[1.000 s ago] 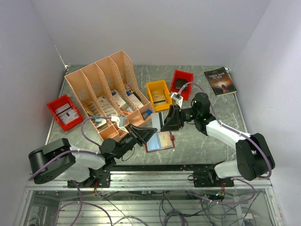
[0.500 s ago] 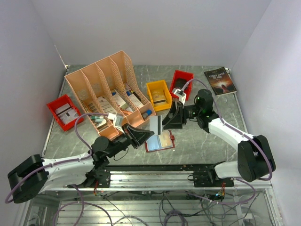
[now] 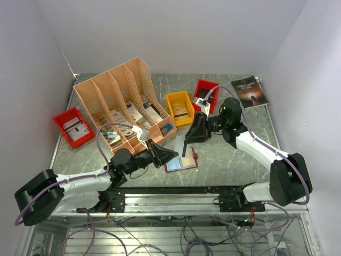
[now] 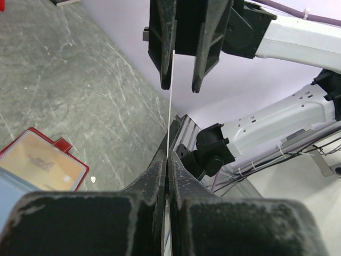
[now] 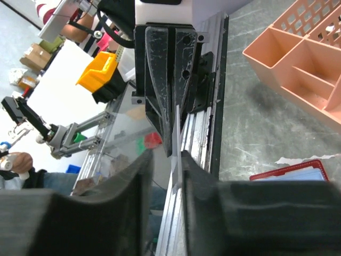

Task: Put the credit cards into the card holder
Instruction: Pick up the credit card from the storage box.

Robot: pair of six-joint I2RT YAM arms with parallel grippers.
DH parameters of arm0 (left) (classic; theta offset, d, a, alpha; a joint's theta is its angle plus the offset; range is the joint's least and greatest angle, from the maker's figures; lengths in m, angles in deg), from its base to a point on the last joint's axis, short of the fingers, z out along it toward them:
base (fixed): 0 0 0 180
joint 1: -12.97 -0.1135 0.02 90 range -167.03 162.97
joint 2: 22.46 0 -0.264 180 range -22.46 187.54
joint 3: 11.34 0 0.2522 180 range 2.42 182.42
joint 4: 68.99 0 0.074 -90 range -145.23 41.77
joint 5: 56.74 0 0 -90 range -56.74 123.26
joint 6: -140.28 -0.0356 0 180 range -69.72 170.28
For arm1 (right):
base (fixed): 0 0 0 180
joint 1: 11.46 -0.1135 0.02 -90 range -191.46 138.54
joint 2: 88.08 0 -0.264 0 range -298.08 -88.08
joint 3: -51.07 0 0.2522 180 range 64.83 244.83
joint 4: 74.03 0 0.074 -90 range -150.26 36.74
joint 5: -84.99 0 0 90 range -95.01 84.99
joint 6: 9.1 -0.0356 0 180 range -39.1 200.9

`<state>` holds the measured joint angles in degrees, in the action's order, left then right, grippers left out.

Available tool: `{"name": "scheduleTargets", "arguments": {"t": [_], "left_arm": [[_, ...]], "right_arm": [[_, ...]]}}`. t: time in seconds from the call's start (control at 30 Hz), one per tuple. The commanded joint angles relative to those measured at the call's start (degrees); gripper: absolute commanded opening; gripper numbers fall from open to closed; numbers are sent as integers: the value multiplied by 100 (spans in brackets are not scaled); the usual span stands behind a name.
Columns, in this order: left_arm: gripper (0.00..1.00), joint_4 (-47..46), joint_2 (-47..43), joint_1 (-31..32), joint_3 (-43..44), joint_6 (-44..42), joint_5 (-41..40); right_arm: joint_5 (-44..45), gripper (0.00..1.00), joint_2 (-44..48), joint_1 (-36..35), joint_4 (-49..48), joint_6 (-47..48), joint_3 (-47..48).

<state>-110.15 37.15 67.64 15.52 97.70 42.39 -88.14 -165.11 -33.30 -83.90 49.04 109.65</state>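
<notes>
A thin greyish credit card point(image 3: 186, 144) hangs on edge above the table, between the two grippers. My left gripper point(image 3: 176, 153) is shut on the card's near end point(image 4: 170, 106). My right gripper point(image 3: 187, 140) faces it from the other side. Its fingers point(image 4: 162, 48) stand apart around the card's far end point(image 5: 177, 133), which lies against one finger without being clamped. The red card holder point(image 3: 180, 162) lies open on the table just below. It shows a card in a clear pocket in the left wrist view point(image 4: 40, 165) and its edge in the right wrist view point(image 5: 298, 173).
A peach file organiser point(image 3: 122, 106) with leaflets stands at the back left, with a red bin point(image 3: 73, 126) beside it. Behind the grippers are a yellow bin point(image 3: 179, 108) and a second red bin point(image 3: 205, 95). A dark book point(image 3: 249, 92) lies at the back right.
The left arm has swung in, its gripper still shut on the card. The right gripper's jaws have narrowed around the card's end and it has shifted slightly up and right. The card now stands steeper.
</notes>
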Motion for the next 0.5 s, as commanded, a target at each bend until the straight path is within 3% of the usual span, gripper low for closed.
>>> {"name": "scheduleTargets", "arguments": {"t": [0.0,0.1,0.13,0.23,0.3,0.47], "left_arm": [[7,-475,88,-31,209,4,345],[7,-668,39,-31,102,41,237],[8,-714,3,-33,44,66,179],[30,-926,-68,-29,-141,185,23],[37,-1021,-45,-35,-207,261,19],[43,-1031,150,-31,-124,324,171]], "right_arm": [[52,15,-187,-76,-937,-861,-103],[-15,0,-221,-111,-453,-476,-39],[-30,0,-203,-116,-331,-361,-27],[-38,0,-189,-110,-442,-466,-66],[-37,0,-199,-110,-568,-565,-72],[-45,0,-258,-110,-567,-545,-61]]}}
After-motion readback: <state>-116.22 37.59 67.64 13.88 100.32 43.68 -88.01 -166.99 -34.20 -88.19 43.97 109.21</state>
